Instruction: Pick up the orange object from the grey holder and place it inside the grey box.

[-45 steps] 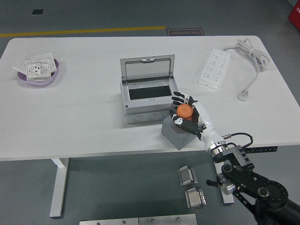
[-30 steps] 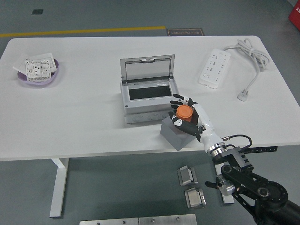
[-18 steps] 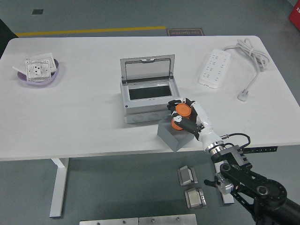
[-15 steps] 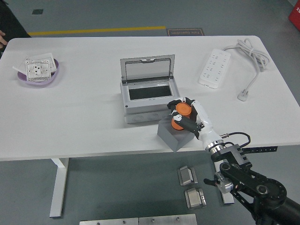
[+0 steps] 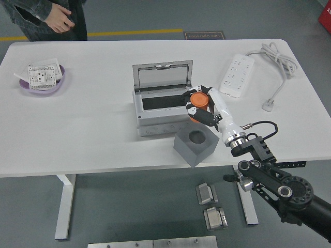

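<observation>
With fingers wrapped around the round orange plastic object [image 5: 197,100], the right hand [image 5: 204,106] should probably ease leftward over the open grey rectangular box [image 5: 161,103] before letting go.

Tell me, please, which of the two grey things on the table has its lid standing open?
The grey box in the table's middle: its hinged lid stands up at the back. The grey holder nearer the edge is a lidless block with an empty round hole.
</observation>
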Robot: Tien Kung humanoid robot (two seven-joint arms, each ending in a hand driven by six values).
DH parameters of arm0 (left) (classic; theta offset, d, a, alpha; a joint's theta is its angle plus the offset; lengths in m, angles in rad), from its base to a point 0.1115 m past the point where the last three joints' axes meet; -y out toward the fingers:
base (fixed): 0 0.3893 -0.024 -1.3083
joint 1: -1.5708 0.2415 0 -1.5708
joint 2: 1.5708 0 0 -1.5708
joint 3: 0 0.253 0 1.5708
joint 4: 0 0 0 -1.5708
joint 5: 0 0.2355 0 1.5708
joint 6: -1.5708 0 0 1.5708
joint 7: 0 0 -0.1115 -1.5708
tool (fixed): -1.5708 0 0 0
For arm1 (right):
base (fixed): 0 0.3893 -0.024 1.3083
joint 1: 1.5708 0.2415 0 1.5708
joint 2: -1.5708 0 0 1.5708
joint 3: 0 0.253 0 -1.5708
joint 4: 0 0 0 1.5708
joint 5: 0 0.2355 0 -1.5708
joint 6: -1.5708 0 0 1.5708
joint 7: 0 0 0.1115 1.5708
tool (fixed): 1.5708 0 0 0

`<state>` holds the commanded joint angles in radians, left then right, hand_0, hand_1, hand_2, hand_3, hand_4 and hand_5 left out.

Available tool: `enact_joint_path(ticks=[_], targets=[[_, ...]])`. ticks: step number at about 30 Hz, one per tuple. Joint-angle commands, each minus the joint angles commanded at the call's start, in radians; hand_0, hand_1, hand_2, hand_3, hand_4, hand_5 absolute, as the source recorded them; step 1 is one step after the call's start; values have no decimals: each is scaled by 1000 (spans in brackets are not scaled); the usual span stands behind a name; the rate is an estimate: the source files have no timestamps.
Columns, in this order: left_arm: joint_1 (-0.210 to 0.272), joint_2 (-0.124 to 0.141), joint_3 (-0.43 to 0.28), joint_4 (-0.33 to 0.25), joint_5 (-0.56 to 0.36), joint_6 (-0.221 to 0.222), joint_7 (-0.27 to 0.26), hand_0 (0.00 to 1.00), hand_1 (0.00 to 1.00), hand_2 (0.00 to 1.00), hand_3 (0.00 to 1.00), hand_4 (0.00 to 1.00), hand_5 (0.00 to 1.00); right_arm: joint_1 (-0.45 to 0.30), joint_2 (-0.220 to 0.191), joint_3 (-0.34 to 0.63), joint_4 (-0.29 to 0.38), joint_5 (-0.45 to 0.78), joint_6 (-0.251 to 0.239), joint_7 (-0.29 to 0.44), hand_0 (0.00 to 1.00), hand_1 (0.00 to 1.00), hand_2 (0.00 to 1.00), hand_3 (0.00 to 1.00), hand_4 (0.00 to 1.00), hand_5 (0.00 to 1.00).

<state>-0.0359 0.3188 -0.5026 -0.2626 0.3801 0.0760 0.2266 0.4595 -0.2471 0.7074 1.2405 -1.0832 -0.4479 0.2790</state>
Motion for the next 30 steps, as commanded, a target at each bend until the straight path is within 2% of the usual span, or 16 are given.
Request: enact_joint_path(ticks=[3, 4, 9, 10, 15, 16, 22, 25, 30], targets=[[0, 0, 5, 0, -4, 0, 0, 703, 686, 506, 754, 757, 325, 62, 10, -25, -27, -82, -4, -58, 557, 538, 452, 246, 56, 2], [0, 1, 6, 1, -5, 0, 0, 703, 686, 506, 753, 756, 327, 80, 13, -32, -36, -106, -2, -74, 448, 422, 416, 239, 58, 2], [0, 3, 15, 2, -12, 0, 0, 703, 686, 506, 753, 756, 327, 188, 43, -100, -111, -250, 28, -171, 448, 422, 416, 239, 58, 2], [0, 4, 16, 2, -13, 0, 0, 703, 686, 506, 753, 756, 328, 208, 50, -117, -128, -275, 34, -187, 89, 159, 281, 204, 2, 2], [-3, 6, 23, 2, -16, 0, 0, 703, 686, 506, 753, 756, 328, 315, 90, -215, -225, -386, 59, -229, 89, 159, 281, 204, 2, 2], [-3, 7, 24, 1, -17, 0, 0, 703, 686, 506, 754, 756, 328, 336, 99, -237, -247, -397, 63, -231, 40, 127, 244, 183, 2, 2], [-7, 8, 31, 1, -20, 0, 1, 703, 686, 506, 754, 756, 329, 450, 142, -368, -373, -403, 81, -223, 39, 127, 236, 186, 2, 2], [-9, 9, 33, 1, -20, 0, 1, 703, 686, 506, 754, 756, 329, 482, 158, -423, -431, -410, 84, -215, 39, 127, 236, 186, 2, 2], [-11, 9, 34, 0, -20, 0, 1, 703, 686, 507, 754, 756, 332, 500, 169, -458, -486, -408, 89, -187, 52, 131, 238, 192, 2, 2]])
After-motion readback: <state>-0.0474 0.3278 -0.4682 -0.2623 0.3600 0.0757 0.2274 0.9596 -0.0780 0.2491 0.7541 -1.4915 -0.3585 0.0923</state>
